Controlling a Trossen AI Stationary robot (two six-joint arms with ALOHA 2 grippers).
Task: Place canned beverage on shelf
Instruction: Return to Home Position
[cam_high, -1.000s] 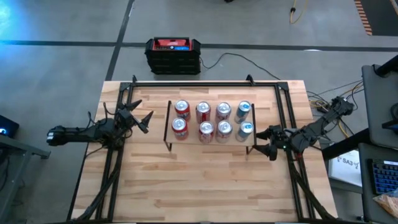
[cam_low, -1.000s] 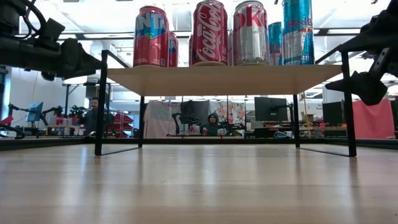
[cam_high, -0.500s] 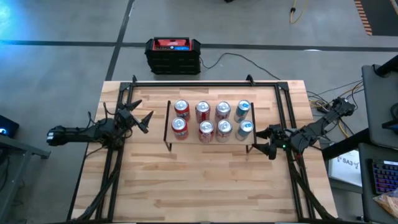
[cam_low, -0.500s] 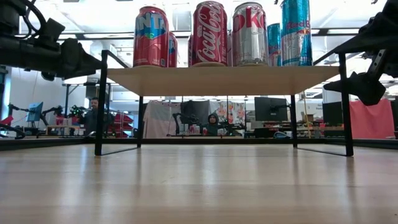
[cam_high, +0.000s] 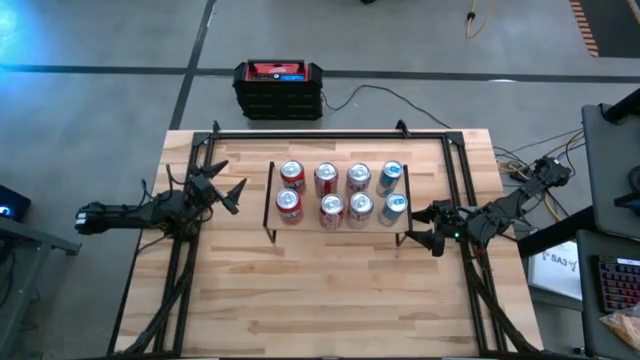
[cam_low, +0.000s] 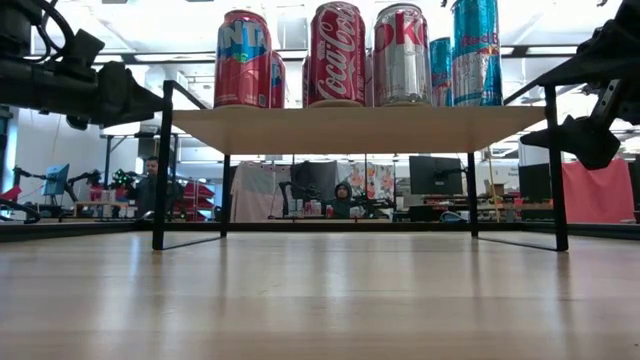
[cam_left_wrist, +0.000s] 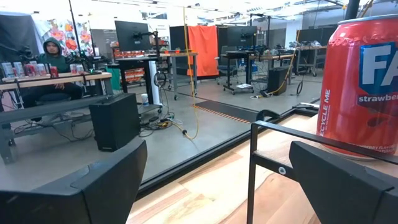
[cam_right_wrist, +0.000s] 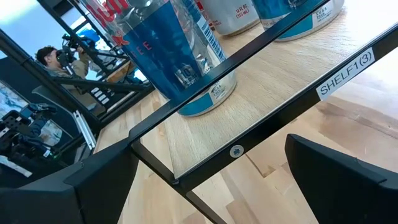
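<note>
Shelf (cam_high: 340, 230) at middle of bench (cam_high: 330, 300), long axis left-right, eight cans (cam_high: 328, 180) upright on it. Left hand (cam_high: 228, 185) open, empty, off its left end. Right hand (cam_high: 428, 228) open, empty, just off its right end; clear retreat is probably outward.

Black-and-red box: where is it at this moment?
In the high view the black-and-red box sits on the floor just beyond the table's far edge, left of centre, behind the shelf.
</note>
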